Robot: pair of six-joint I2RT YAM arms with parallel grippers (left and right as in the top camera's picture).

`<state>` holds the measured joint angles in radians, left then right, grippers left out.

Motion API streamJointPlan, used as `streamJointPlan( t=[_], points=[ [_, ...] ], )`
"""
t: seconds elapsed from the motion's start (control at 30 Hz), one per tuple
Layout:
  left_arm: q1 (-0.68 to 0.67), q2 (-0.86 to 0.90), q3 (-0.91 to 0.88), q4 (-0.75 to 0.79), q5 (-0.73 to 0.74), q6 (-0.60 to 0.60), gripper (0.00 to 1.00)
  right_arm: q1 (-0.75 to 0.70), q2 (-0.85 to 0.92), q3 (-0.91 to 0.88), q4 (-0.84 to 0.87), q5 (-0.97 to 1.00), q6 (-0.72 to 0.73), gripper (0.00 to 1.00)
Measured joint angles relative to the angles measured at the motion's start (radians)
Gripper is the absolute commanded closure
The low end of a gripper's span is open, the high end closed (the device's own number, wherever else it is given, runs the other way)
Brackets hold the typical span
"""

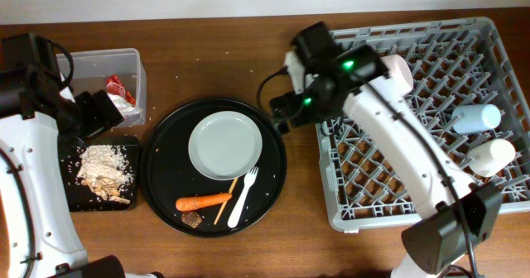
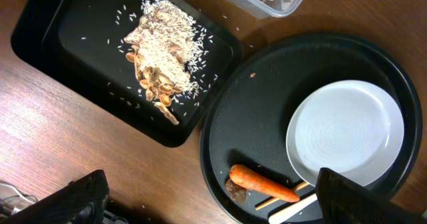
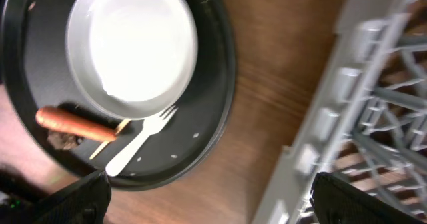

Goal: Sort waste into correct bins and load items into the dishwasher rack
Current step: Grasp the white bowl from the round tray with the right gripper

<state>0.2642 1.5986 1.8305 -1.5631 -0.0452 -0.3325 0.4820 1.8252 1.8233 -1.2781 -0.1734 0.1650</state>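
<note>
Black round tray [image 1: 157,174]: at the middle of the wooden table [image 1: 248,46]; landmark for all below.
White round plate [image 1: 225,146]: on the tray's upper half, bare.
White plastic fork [image 1: 243,197]: on the tray below the plate, tines toward the plate.
Orange carrot [image 1: 203,202]: on the tray's lower part, beside a thin wooden stick [image 1: 225,202].
Small brown bit [image 1: 192,218]: on the tray, touching the carrot's underside.
Shallow black tray [image 1: 76,197]: just left of the round tray in the overhead view, holding pale shredded food scraps [image 1: 103,166].
Clear plastic tub [image 1: 128,59]: up and left of the round tray, with the red snack wrapper [image 1: 116,85] and white tissue [image 1: 126,101] inside.
Dishwasher rack [image 1: 497,63]: right of the round tray; pale pink bowl [image 1: 399,69], light blue cup [image 1: 476,118] and cream cup [image 1: 490,155] inside.
Left gripper [image 2: 210,184]: released, fingers spread wide, nothing between them; above the round tray's left rim.
Right gripper [image 3: 213,184]: released, fingers spread wide and empty; above the round tray's right rim, rack side.
Overhead only: bowl and both cups.
Left wrist and overhead only: rice-like grains and tan shell-like pieces in the scraps.
Right wrist only: rack's edge close up, blurred.
</note>
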Motion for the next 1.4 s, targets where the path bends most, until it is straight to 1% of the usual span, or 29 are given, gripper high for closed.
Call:
streamJointPlan(
  t=[0.07, 0.17, 0.23, 0.3, 0.47, 0.53, 0.63, 0.7, 0.77, 0.8, 0.93, 1.0, 1.27, 1.33, 1.4],
  points=[
    [0.000, 0.000, 0.000, 0.000, 0.000, 0.000, 0.01, 0.038, 0.023, 0.005, 0.026, 0.008, 0.024, 0.00],
    [0.000, 0.000, 0.000, 0.000, 0.000, 0.000, 0.01, 0.094, 0.117, 0.009, 0.052, 0.021, 0.072, 0.05],
    [0.000, 0.000, 0.000, 0.000, 0.000, 0.000, 0.01, 0.112, 0.183, 0.009, 0.061, 0.023, 0.105, 0.10],
    [0.000, 0.000, 0.000, 0.000, 0.000, 0.000, 0.01, 0.120, 0.236, 0.009, 0.072, 0.026, 0.128, 0.12],
    [0.000, 0.000, 0.000, 0.000, 0.000, 0.000, 0.01, 0.135, 0.335, 0.009, 0.111, 0.034, 0.205, 0.28],
    [0.000, 0.000, 0.000, 0.000, 0.000, 0.000, 0.01, 0.140, 0.370, 0.009, 0.126, 0.034, 0.245, 0.33],
    [0.000, 0.000, 0.000, 0.001, 0.000, 0.000, 0.01, 0.141, 0.415, 0.009, 0.151, 0.030, 0.280, 0.46],
    [0.000, 0.000, 0.000, 0.001, 0.000, 0.000, 0.01, 0.141, 0.437, 0.009, 0.164, 0.026, 0.297, 0.51],
    [0.000, 0.000, 0.000, 0.001, 0.000, 0.000, 0.01, 0.141, 0.449, 0.009, 0.177, 0.021, 0.311, 0.62],
    [0.000, 0.000, 0.000, 0.001, 0.000, 0.000, 0.01, 0.141, 0.452, 0.009, 0.180, 0.021, 0.322, 0.65],
    [0.000, 0.000, 0.000, 0.001, 0.000, 0.000, 0.01, 0.141, 0.455, 0.009, 0.192, 0.015, 0.349, 0.84],
    [0.000, 0.000, 0.000, 0.001, 0.000, 0.000, 0.01, 0.141, 0.456, 0.009, 0.204, 0.011, 0.359, 0.96],
    [0.000, 0.000, 0.000, 0.001, 0.000, 0.000, 0.01, 0.131, 0.457, 0.034, 0.208, -0.005, 0.354, 0.96],
    [0.000, 0.000, 0.000, 0.001, 0.000, 0.000, 0.01, 0.115, 0.456, 0.088, 0.162, 0.014, 0.347, 0.96],
    [0.000, 0.000, 0.000, 0.001, 0.000, 0.000, 0.01, 0.085, 0.449, 0.162, 0.086, 0.074, 0.322, 0.96]
  ],
)
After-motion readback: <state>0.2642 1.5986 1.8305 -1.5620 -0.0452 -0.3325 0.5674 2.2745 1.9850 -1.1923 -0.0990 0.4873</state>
